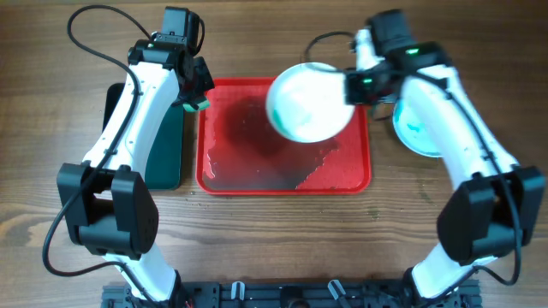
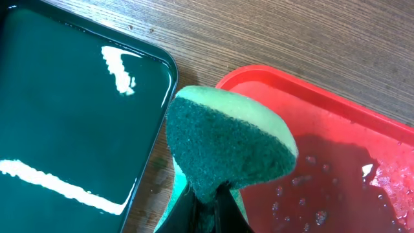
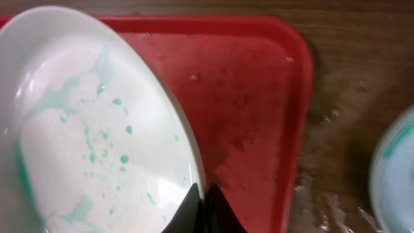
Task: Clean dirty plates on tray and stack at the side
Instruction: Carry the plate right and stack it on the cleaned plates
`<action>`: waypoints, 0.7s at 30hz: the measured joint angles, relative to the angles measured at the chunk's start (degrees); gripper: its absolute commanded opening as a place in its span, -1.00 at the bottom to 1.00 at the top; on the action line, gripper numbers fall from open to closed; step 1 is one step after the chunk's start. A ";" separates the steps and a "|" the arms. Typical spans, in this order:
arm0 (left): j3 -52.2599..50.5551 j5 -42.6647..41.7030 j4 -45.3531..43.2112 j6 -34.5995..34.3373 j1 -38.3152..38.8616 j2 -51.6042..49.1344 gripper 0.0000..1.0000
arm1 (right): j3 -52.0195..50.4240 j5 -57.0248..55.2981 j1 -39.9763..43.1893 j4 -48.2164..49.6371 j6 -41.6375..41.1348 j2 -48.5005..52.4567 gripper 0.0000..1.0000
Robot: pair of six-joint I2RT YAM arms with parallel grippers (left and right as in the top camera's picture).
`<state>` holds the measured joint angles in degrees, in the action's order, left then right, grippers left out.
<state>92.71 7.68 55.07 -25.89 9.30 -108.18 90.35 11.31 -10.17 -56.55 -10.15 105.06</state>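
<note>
"From overhead, why does the right gripper (image 1: 349,88) hold that plate (image 1: 308,103) up over the tray (image 1: 248,171)?"

"So the drips fall into the red tray, I'd guess, and it's being carried right, to go onto another plate. A second plate (image 1: 417,133) sits out to the right on the table (image 1: 257,248)."

"And the left gripper (image 1: 195,96)?"

"Its own camera shows the jaws clamped on a green sponge (image 2: 226,145). It hangs between the dark green tray (image 2: 71,116) and the red one's corner."

"The right wrist view?"

"Jaws pinched tight on the plate's rim, the plate tilted. There are green smears and specks across it, so it isn't clean yet, I'd judge."
</note>
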 measured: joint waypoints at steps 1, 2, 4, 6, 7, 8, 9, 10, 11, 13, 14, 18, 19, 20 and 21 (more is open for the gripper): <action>0.00 0.00 0.02 0.00 0.00 0.00 -0.92 | 0.00 1.05 2.73 -1.05 0.04 -0.31 -0.91; 0.00 0.00 0.00 0.00 0.00 0.00 -0.92 | 0.00 1.77 5.38 -1.99 0.07 -0.68 -0.91; 0.00 0.00 0.00 0.00 0.00 0.00 -0.92 | 0.00 2.58 10.84 -3.13 0.20 -1.57 -0.91; 0.00 0.00 0.02 0.00 0.00 0.00 -0.92 | -0.02 2.47 15.63 -3.87 0.15 -2.36 -0.91; 0.00 0.00 0.02 0.00 0.00 0.00 -0.92 | -0.11 2.05 17.44 -3.98 -0.13 -2.62 -0.91; 0.00 0.00 0.00 0.00 0.00 0.00 -0.92 | -0.55 0.04 20.85 -4.04 -0.98 -3.06 -0.91; 0.00 0.00 0.02 0.00 0.00 0.00 -0.92 | -0.92 -1.46 22.49 -3.91 -1.77 -3.19 -0.91; 0.00 0.00 0.00 0.00 0.00 0.00 -0.92 | -1.49 -3.72 24.59 -3.61 -3.06 -3.19 -0.91; 0.00 0.00 0.00 0.00 0.00 0.00 -0.92 | -2.69 -7.10 26.73 -2.69 -5.01 -3.21 -0.91; 0.00 0.00 0.02 0.00 0.00 0.00 -0.92 | -5.66 -11.63 29.07 -0.63 -7.67 -3.23 -0.91; 0.00 0.00 0.00 0.00 0.00 0.00 -0.92 | -6.73 -12.96 29.42 0.04 -8.68 -3.26 -0.91; 0.00 0.00 0.02 0.00 0.00 0.00 -0.92 | -14.23 -17.90 29.99 5.66 -12.66 -3.30 -0.91; 0.00 0.00 0.02 0.00 0.00 0.00 -0.92 | -15.41 -18.34 30.21 6.64 -13.05 -3.30 -0.91; 0.00 0.00 -0.04 0.00 0.00 0.00 -0.92 | -16.59 -18.67 30.45 7.74 -13.33 -3.30 -0.91; 0.00 0.00 0.04 0.00 0.00 0.00 -0.92 | -17.97 -19.10 30.82 9.05 -13.70 -3.30 -0.78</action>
<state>92.71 7.68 55.11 -25.89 9.30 -108.18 72.38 -7.79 20.64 -47.51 -23.86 101.75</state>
